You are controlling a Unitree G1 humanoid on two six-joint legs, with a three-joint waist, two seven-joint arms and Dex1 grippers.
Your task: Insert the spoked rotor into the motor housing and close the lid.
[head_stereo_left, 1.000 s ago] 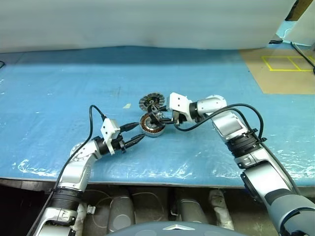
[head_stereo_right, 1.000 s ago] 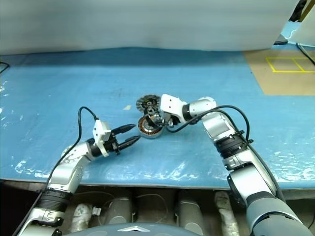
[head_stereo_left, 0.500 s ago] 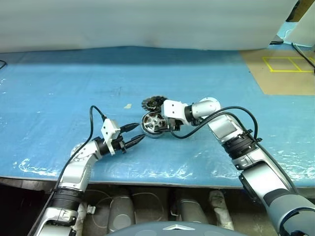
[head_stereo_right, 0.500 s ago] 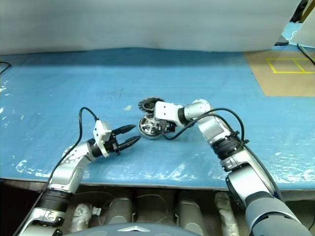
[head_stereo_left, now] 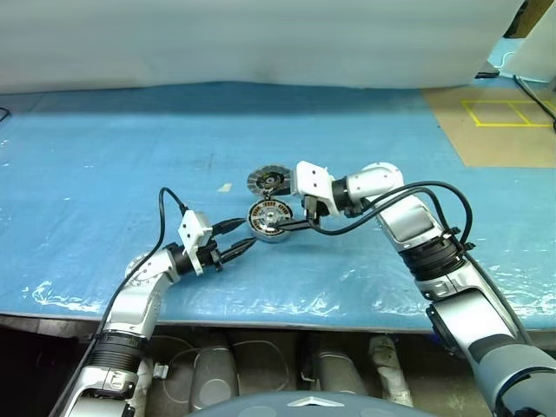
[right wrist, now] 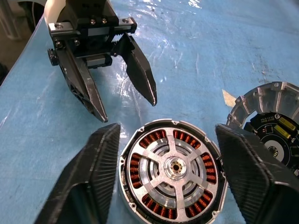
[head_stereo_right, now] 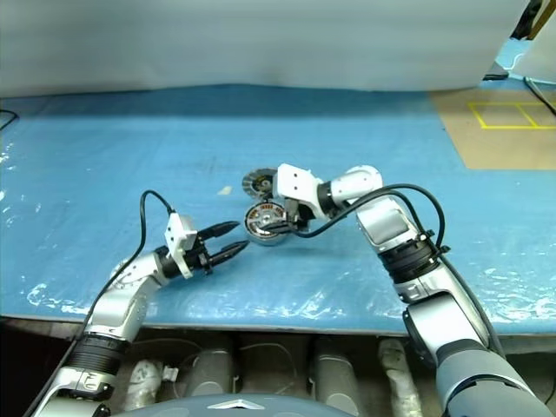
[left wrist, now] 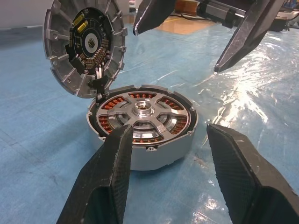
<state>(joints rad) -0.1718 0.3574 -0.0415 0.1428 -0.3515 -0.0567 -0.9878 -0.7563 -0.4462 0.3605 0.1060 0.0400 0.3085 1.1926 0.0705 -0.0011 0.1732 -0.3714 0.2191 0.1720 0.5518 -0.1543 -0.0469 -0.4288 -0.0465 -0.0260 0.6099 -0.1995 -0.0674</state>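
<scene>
The motor housing (left wrist: 142, 144) sits on the blue table with the spoked rotor (right wrist: 174, 168) seated in it, silver spokes over copper windings. Behind the housing's far rim the lid (left wrist: 86, 44), a ribbed silver disc with a dark circuit-board face, stands tilted and open. My right gripper (head_stereo_left: 282, 217) hovers open just above the housing, a finger to either side and nothing between them. My left gripper (head_stereo_left: 248, 232) is level and open just short of the housing's near side, holding nothing.
A blue plastic sheet (head_stereo_left: 104, 174) covers the table, whose front edge runs just below my arms. A small pale scrap (head_stereo_left: 225, 187) lies left of the lid. A white wall (head_stereo_left: 261, 35) closes the back. A brown board with yellow tape (head_stereo_left: 508, 113) is at far right.
The housing, which showed bare copper windings, now holds the spoked rotor. My right gripper has opened and drawn back and up a little. The left arm has stayed still.
</scene>
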